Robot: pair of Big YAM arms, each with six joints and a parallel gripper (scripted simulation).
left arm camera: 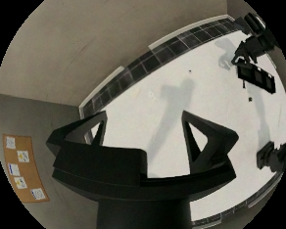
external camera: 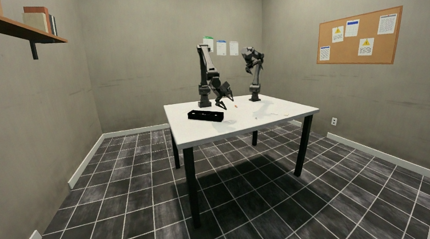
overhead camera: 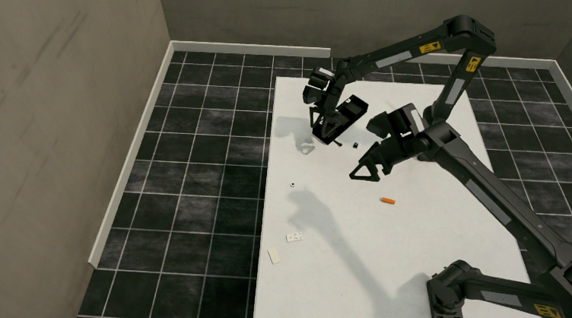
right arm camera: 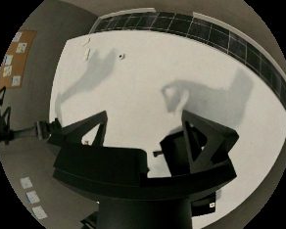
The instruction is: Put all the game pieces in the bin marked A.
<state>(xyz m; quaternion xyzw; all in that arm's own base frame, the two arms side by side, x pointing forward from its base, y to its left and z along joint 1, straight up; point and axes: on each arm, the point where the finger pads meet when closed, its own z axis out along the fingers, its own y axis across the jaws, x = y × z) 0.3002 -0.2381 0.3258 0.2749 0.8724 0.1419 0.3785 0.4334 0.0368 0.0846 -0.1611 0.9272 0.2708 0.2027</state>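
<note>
Left claw (overhead camera: 367, 173) (external camera: 249, 69) (left arm camera: 145, 113) (right arm camera: 4, 110) open; sorting unfinished

Domino (overhead camera: 294, 236) (external camera: 274, 114) (left arm camera: 152, 94) (right arm camera: 86, 54) outside the black bins (overhead camera: 360, 103) (external camera: 205, 116) (left arm camera: 257, 84) (right arm camera: 176, 154), near the counter's (overhead camera: 312, 293) (external camera: 177, 128) (left arm camera: 132, 132) (right arm camera: 137, 83) long edge. White piece (overhead camera: 292, 184) (external camera: 256, 118) (left arm camera: 190, 71) (right arm camera: 121, 56) and dark cube (overhead camera: 355, 144) (left arm camera: 250, 99), likely game pieces, also remain outside. Bin A's contents: cannot tell. Right claw (overhead camera: 318, 130) (external camera: 229, 104) (left arm camera: 237, 61) (right arm camera: 145, 113) open, near the bins. Orange item (overhead camera: 387, 200) (external camera: 235, 106) (right arm camera: 85, 143) farther inboard.

Corkboard (external camera: 359, 37) (left arm camera: 23, 167) (right arm camera: 16, 59) with pinned papers.
</note>
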